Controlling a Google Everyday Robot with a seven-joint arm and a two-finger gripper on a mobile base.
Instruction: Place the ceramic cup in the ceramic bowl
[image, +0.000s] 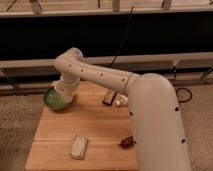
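The white robot arm (145, 100) filled the right side of the view and reached left across the wooden table (95, 127). At the table's far left corner sat the green bowl (52, 100). The gripper (66, 92) hung straight down above the bowl, covering only the right part of its inside; whether it was apart or together could not be told. The cup could not be made out apart from the pale gripper. A flat pale packet (78, 146) lay near the front edge. A dark packet (109, 97) and a small brown item (127, 142) lay beside the arm.
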